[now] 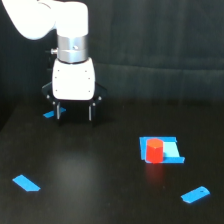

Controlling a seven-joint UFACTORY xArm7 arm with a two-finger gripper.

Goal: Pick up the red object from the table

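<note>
Nearest you, a blue strip lies right and another blue strip left. The red object sits on a blue square piece, so raised. Your gripper hangs far left, jaws apart, holding nothing.

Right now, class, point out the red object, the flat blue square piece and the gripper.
red object [154, 151], exterior view, front face.
flat blue square piece [171, 149], exterior view, bare right part.
gripper [75, 112], exterior view, midway between fingertips.
</note>
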